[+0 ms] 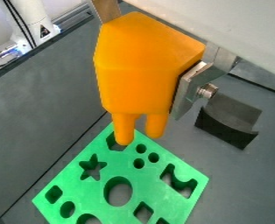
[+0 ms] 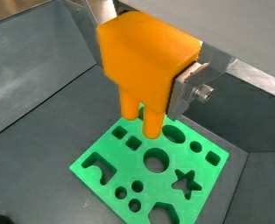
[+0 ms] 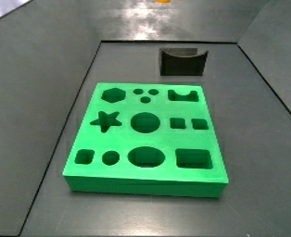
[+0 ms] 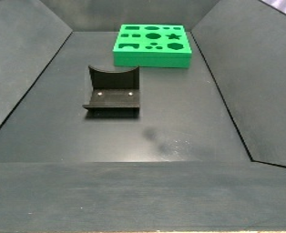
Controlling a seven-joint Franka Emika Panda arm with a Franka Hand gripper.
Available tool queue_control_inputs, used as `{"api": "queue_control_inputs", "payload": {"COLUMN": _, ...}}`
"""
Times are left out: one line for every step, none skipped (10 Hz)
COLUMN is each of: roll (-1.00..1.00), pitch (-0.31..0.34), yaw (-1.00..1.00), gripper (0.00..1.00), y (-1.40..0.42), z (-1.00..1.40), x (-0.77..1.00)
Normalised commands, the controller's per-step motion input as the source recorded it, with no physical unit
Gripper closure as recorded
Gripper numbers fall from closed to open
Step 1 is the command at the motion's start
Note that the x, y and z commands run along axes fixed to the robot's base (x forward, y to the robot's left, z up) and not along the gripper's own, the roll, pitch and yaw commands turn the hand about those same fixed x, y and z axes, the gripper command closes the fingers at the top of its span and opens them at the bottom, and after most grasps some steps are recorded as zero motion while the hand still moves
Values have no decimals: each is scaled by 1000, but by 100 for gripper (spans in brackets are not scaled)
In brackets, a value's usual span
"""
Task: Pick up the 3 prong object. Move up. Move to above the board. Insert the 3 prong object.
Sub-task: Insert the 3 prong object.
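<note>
My gripper (image 1: 151,83) is shut on the 3 prong object (image 1: 140,66), an orange peg with a blocky top and prong legs pointing down. One silver finger (image 1: 189,86) presses its side; the other finger is hidden behind it. The peg also fills the middle of the second wrist picture (image 2: 146,61), with a finger (image 2: 185,87) beside it. It hangs well above the green board (image 1: 128,188), its prongs over the board's edge in both wrist views (image 2: 151,171). In a side view only an orange sliver (image 3: 162,2) shows, above the board (image 3: 145,139). The board lies far back in a side view (image 4: 154,44).
The dark L-shaped fixture (image 3: 182,61) stands on the grey tray floor beyond the board, and shows in a wrist view (image 1: 228,118) and a side view (image 4: 113,91). Sloped grey tray walls (image 3: 37,111) rise on all sides.
</note>
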Motion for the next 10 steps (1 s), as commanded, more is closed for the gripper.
{"api": "queue_control_inputs", "payload": {"roll": 33, "pitch": 0, "yaw": 134, "gripper": 100, "y": 137, "z": -34, "x": 0}}
{"api": "queue_control_inputs", "payload": {"roll": 91, "pitch": -34, "yaw": 154, "gripper": 100, "y": 134, "z": -80, "x": 0}}
{"api": "queue_control_inputs", "payload": {"roll": 129, "pitch": -74, "yaw": 183, "gripper": 100, "y": 157, "z": -134, "x": 0}}
{"api": "queue_control_inputs", "payload": {"roll": 120, "pitch": -86, "yaw": 217, "gripper": 100, "y": 226, "z": -171, "x": 0}}
{"api": "queue_control_inputs", "payload": {"roll": 96, "pitch": -94, "yaw": 231, "gripper": 100, "y": 260, "z": -186, "x": 0}}
{"api": "queue_control_inputs", "payload": {"roll": 64, "pitch": -73, "yaw": 214, "gripper": 100, "y": 243, "z": -166, "x": 0}}
{"api": "queue_control_inputs", "payload": {"roll": 37, "pitch": -56, "yaw": 189, "gripper": 100, "y": 200, "z": -131, "x": 26}}
{"api": "queue_control_inputs", "payload": {"roll": 21, "pitch": -49, "yaw": 151, "gripper": 100, "y": 149, "z": -97, "x": 0}}
{"api": "queue_control_inputs", "payload": {"roll": 0, "pitch": -41, "yaw": 117, "gripper": 100, "y": 103, "z": -86, "x": 6}}
{"api": "queue_control_inputs", "payload": {"roll": 0, "pitch": -40, "yaw": 69, "gripper": 100, "y": 31, "z": -60, "x": 29}}
